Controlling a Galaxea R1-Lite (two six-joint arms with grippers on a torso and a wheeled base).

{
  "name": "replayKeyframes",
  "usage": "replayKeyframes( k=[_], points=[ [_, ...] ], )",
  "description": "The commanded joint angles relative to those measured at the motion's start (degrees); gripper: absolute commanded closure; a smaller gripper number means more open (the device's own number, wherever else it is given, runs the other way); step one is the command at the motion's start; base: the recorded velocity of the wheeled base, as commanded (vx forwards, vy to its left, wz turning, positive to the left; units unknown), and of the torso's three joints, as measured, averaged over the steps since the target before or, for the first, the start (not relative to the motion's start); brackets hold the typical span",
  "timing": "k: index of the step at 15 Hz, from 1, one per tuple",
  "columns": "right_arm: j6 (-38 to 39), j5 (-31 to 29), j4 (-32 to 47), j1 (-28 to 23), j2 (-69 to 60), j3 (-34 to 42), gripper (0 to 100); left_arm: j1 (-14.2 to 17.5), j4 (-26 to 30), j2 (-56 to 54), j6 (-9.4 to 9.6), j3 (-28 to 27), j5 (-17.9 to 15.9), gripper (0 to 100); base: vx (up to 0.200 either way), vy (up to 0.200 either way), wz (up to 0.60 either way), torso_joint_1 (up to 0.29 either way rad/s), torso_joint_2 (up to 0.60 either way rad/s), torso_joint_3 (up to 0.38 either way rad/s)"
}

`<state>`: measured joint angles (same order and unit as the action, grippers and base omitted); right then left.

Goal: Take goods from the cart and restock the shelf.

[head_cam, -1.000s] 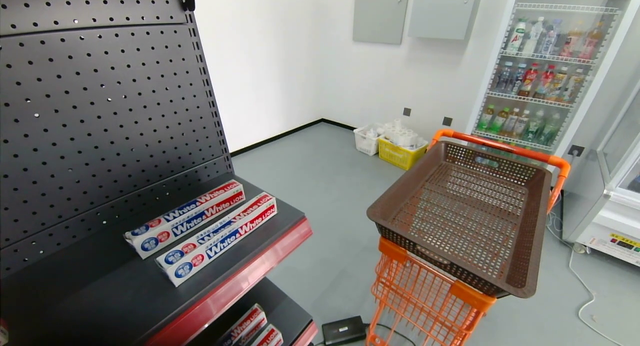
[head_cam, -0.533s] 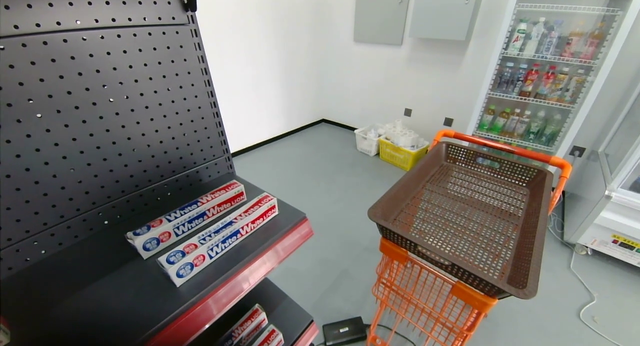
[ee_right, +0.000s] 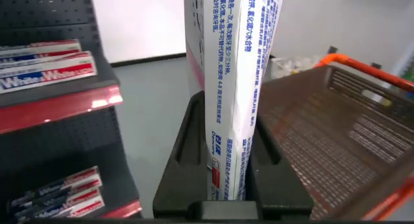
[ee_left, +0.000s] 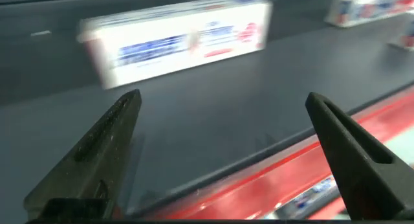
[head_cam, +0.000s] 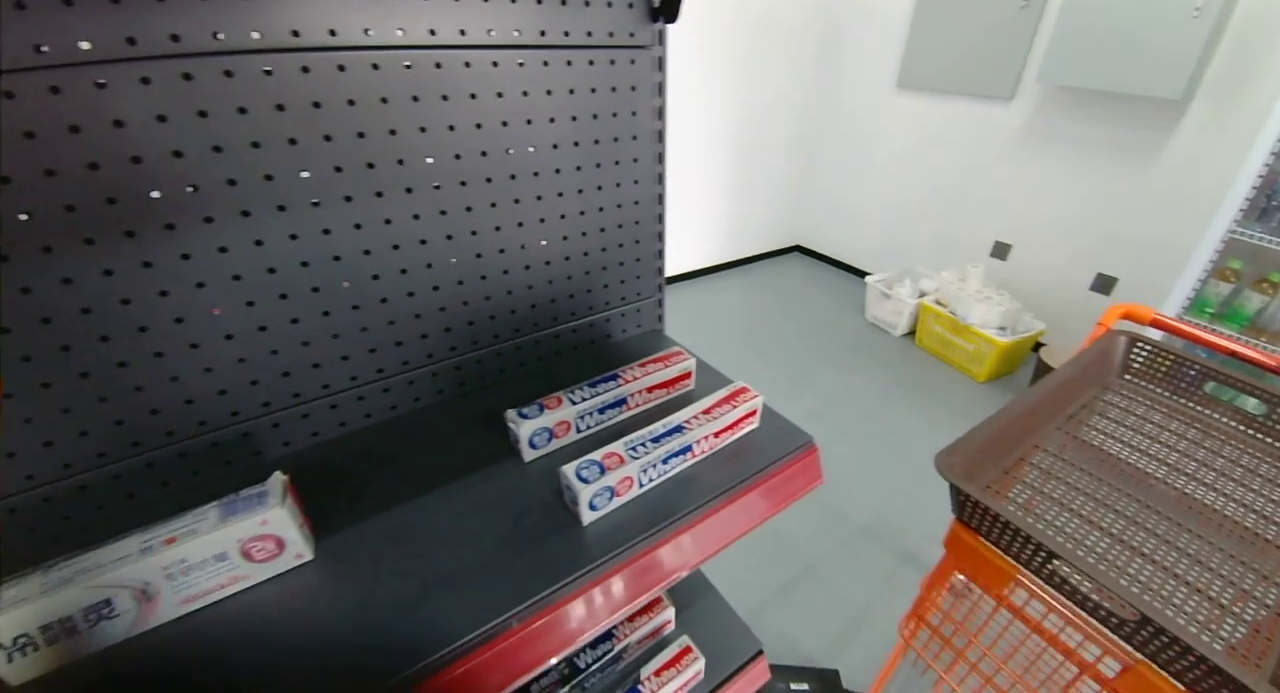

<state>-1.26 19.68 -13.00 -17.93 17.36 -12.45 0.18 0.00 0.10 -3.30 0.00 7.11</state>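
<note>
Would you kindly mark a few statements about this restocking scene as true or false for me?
1. The right gripper is shut on a toothpaste box. True.
2. The left gripper holds a box. False: the left gripper is open and empty, over the shelf.
3. Two red-and-blue boxes lie side by side on the shelf. True.
4. The brown basket is full of goods. False: the brown basket's visible part holds nothing.

Red-edged black shelf [head_cam: 430,543], orange cart [head_cam: 965,573]

Toothpaste boxes [head_cam: 600,403] on shelf [head_cam: 430,533], cart [head_cam: 1150,493] at right
</note>
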Motion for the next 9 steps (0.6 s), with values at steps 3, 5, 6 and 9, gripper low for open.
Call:
replayKeyframes(
  k=[3,5,6,9],
  points=[
    [0.03,0.01,-0.01,0.53,0.31,0.14,100,-0.01,0.0,-0.01,-0.04,0.0,0.01,0,0.0,0.0,0.6,-0.001,0.0,0.004],
    [0.03,0.1,-0.01,0.97,0.31,0.14,100,-0.01,0.0,-0.01,-0.04,0.0,0.01,0,0.0,0.0,0.6,0.0,0.0,0.002],
    [0.03,0.1,-0.01,1.41,0.22,0.14,100,-0.01,0.0,-0.01,-0.04,0.0,0.01,0,0.0,0.0,0.6,0.002,0.01,0.002],
    [0.03,0.1,-0.01,2.2,-0.4,0.23,100,-0.01,0.0,-0.01,-0.04,0.0,0.01,0,0.0,0.0,0.6,0.002,0.0,0.002]
  ],
)
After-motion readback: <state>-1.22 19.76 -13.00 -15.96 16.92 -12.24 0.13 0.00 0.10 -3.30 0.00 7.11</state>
